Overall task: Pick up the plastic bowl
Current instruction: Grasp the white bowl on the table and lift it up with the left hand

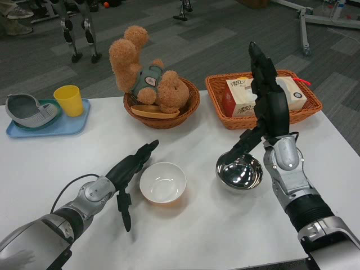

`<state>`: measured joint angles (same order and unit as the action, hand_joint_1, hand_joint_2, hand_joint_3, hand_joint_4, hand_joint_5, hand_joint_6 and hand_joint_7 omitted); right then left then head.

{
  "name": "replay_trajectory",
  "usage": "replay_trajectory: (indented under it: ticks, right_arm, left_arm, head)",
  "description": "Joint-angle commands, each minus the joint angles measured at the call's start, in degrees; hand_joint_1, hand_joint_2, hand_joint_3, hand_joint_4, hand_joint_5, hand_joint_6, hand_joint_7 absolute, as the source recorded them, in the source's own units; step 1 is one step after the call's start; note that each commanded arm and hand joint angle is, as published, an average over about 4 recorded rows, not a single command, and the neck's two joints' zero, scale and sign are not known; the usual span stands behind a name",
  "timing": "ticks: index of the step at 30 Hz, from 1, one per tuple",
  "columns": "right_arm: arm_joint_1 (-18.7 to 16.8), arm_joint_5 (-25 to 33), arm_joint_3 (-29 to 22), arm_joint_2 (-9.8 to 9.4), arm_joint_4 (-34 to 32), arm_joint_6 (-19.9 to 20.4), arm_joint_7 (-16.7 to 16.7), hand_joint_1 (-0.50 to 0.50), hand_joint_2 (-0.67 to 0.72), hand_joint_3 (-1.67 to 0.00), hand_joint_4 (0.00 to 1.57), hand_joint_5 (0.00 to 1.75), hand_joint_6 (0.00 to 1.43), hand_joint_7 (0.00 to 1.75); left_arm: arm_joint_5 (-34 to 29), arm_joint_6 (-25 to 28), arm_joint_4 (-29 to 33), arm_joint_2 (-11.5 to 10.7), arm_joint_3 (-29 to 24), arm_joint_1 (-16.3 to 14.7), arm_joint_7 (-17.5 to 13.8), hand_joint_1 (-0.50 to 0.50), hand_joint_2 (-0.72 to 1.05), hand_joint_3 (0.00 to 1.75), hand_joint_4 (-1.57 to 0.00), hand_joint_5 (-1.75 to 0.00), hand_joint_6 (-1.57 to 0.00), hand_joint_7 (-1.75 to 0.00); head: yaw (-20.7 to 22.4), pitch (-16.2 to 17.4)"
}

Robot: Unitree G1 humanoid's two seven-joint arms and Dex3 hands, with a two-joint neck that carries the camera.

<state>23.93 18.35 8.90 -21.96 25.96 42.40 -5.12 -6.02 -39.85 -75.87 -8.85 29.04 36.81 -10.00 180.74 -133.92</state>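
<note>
A white plastic bowl [162,181] sits upright on the white table [202,230], near the front middle. My left hand [130,171] lies just left of it, fingers spread and stretched toward the bowl's rim, holding nothing. I cannot tell whether the fingertips touch the rim. My right hand [266,98] is raised above the table on the right, fingers extended upward and apart, empty. Below it stands a shiny metal bowl [239,171].
A round wicker basket [185,109] holds a teddy bear [145,76] behind the white bowl. A rectangular wicker basket [308,107] with a tissue box [239,95] is at the back right. A blue tray [79,121] with a yellow cup [68,99] and grey dish [28,109] sits at the back left.
</note>
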Motion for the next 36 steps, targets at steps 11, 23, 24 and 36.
replay_trajectory:
  ticks: [11, 23, 24, 36]
  right_arm:
    - [-0.3, 0.7, 0.7, 0.07, -0.4, 0.4, 0.1, -0.46, 0.72, 0.0, 0.0, 0.0, 0.0, 0.07]
    - [-0.3, 1.0, 0.9, 0.07, -0.5, 0.4, 0.2, -0.46, 0.72, 0.0, 0.0, 0.0, 0.0, 0.07]
    - [-0.3, 1.0, 0.9, 0.07, -0.5, 0.4, 0.2, -0.46, 0.72, 0.0, 0.0, 0.0, 0.0, 0.07]
    - [-0.3, 1.8, 1.6, 0.07, -0.6, 0.4, 0.4, -0.46, 0.72, 0.0, 0.0, 0.0, 0.0, 0.07]
  left_arm:
    - [-2.2, 2.1, -0.5, 0.8, 5.7, 1.8, 2.8, -0.5, -0.64, 0.0, 0.0, 0.0, 0.0, 0.0]
    - [-10.4, 2.4, -1.8, 0.8, 9.4, 2.0, 5.2, -0.5, -0.55, 0.0, 0.0, 0.0, 0.0, 0.0]
    - [-10.6, 2.5, -1.9, 0.8, 9.5, 2.0, 5.2, -0.5, -0.55, 0.0, 0.0, 0.0, 0.0, 0.0]
    - [-11.2, 5.3, -1.8, 0.8, 13.4, 3.0, 5.9, -0.5, -0.55, 0.0, 0.0, 0.0, 0.0, 0.0]
  head:
    - [0.6, -1.7]
    - [0.8, -1.8]
    - [0.8, -1.8]
    - [1.2, -1.7]
